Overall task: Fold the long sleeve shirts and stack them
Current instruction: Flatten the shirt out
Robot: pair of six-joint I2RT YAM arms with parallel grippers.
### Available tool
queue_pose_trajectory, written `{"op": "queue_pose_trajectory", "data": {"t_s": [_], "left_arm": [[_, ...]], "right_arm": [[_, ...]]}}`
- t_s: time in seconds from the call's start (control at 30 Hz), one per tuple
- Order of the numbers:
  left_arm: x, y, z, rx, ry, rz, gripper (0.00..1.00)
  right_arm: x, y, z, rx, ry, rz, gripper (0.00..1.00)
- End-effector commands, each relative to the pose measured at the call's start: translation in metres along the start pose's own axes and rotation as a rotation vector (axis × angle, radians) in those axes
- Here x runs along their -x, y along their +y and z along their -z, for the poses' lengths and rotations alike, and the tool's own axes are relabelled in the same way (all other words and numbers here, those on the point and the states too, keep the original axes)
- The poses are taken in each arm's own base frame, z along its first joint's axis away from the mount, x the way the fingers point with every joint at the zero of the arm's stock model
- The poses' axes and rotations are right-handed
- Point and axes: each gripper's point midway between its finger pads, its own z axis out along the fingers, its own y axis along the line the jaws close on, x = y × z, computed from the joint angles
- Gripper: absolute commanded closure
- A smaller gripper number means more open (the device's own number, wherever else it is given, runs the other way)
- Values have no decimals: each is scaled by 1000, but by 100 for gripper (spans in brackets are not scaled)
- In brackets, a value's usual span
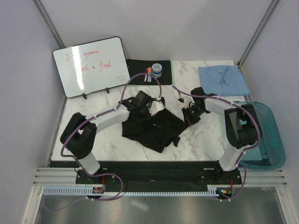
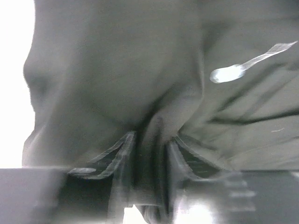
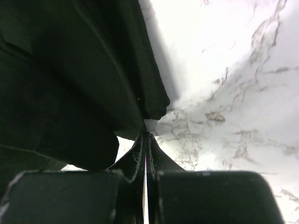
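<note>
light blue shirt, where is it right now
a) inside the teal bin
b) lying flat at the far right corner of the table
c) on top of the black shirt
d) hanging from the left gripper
b, the light blue shirt lies flat, collar up, at the far right of the table, apart from the black shirt and outside the teal bin.

Twin arms on marble surface [image 1: 201, 140]: left arm [image 1: 100, 122], right arm [image 1: 219, 108]. White links between bulky black joint housings. Purple cable [image 1: 125, 88] loops off each arm, clipped at intervals, trailing to small red-marked connectors at near edge. Black base plate [image 1: 159, 175] under both mounts. Left tool [image 1: 142, 101], right tool [image 1: 191, 114]: black. Right tool's fingers [image 3: 133, 156] dark, tapering to thin tips.
</note>
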Motion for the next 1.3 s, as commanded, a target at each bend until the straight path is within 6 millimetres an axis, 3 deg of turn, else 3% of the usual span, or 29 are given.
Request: {"op": "queue_pose_trajectory", "data": {"t_s": [0.0, 0.03, 0.07, 0.1, 0.13, 0.17, 0.27, 0.3, 0.4, 0.43, 0.53, 0.6, 0.7, 0.73, 0.8, 0.9, 1.03, 1.1, 1.27], "left_arm": [[-4, 90, 87, 262, -176, 201, 74], [-17, 90, 92, 260, -178, 215, 85], [-33, 106, 114, 320, -199, 256, 90], [-46, 107, 119, 313, -194, 269, 93], [-72, 112, 120, 319, -170, 321, 94], [-83, 114, 127, 335, -169, 342, 94], [-139, 117, 121, 342, -56, 450, 94], [-151, 118, 119, 338, -36, 487, 92], [-197, 117, 112, 317, 40, 636, 73], [-214, 116, 113, 305, 49, 697, 61], [-238, 117, 120, 285, 14, 789, 44], [-243, 117, 126, 273, -10, 802, 41], [-226, 113, 133, 194, -98, 784, 33], [-208, 113, 137, 155, -173, 766, 30], [-195, 117, 142, 134, -221, 772, 25], [-191, 130, 138, 109, -227, 860, 21], [-178, 136, 127, 18, -257, 993, 10], [-183, 133, 112, -9, -205, 1042, 6], [-186, 110, 81, -109, -130, 1103, 2]], "right_arm": [[-4, -6, 11, -57, -21, 26, 100], [-4, -6, 13, -64, -24, 27, 100], [-4, -7, 14, -70, -27, 24, 100], [-4, -8, 14, -77, -27, 23, 100], [-4, -9, 16, -86, -30, 23, 100], [-4, -10, 17, -91, -29, 21, 100], [-4, -10, 22, -101, -37, 26, 100], [-4, -11, 24, -108, -39, 27, 100], [-6, -14, 30, -135, -29, 44, 100], [-6, -16, 35, -150, -37, 53, 100], [-7, -20, 45, -185, -43, 78, 100], [-12, -21, 47, -192, -28, 96, 100], [-18, -20, 47, -183, -10, 113, 100], [-20, -20, 47, -181, -1, 115, 100], [-20, -20, 47, -178, 2, 126, 100], [-23, -20, 46, -172, 27, 164, 100], [-26, -12, 45, -203, 65, 268, 100], [-30, -2, 40, -201, 86, 321, 100], [-41, 18, 22, -171, 151, 402, 100]]}}
